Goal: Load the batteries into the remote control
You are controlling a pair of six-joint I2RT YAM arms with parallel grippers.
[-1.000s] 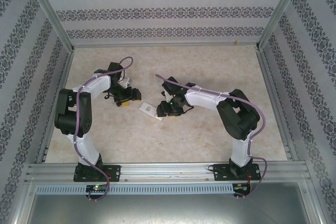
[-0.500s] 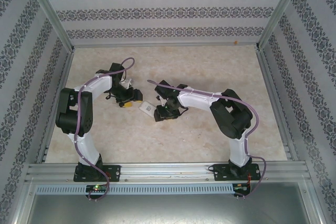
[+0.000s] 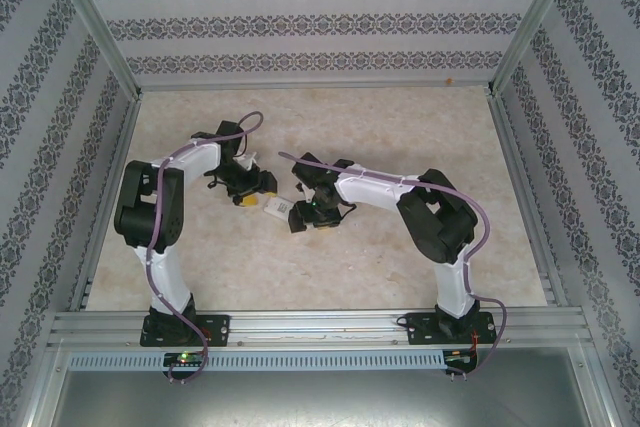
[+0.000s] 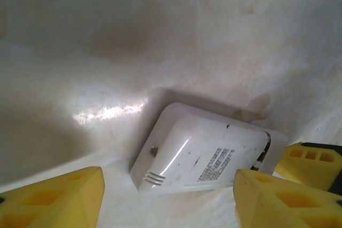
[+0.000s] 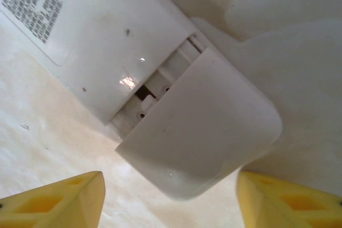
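Observation:
The white remote control (image 3: 279, 207) lies back-up on the table between my two grippers. In the left wrist view its rear face with the printed label (image 4: 200, 158) sits between my left gripper's (image 4: 168, 198) yellow fingers (image 4: 59, 196), which stand apart on either side. In the right wrist view the battery cover (image 5: 203, 132) is slid partly off the remote body (image 5: 101, 30), showing a slot of the compartment. My right gripper (image 5: 171, 198) is open and straddles the cover's rounded end. Left gripper (image 3: 250, 196) and right gripper (image 3: 300, 220) flank the remote. The batteries are out of view.
The beige marbled table (image 3: 400, 127) is bounded by patterned walls and metal frame rails (image 3: 320, 322). A yellow finger of the right gripper (image 4: 312, 164) shows just beyond the remote's far end in the left wrist view.
My right gripper has moved left onto the remote's cover end and its jaws have spread wider. The left arm has shifted slightly right, closer to the remote.

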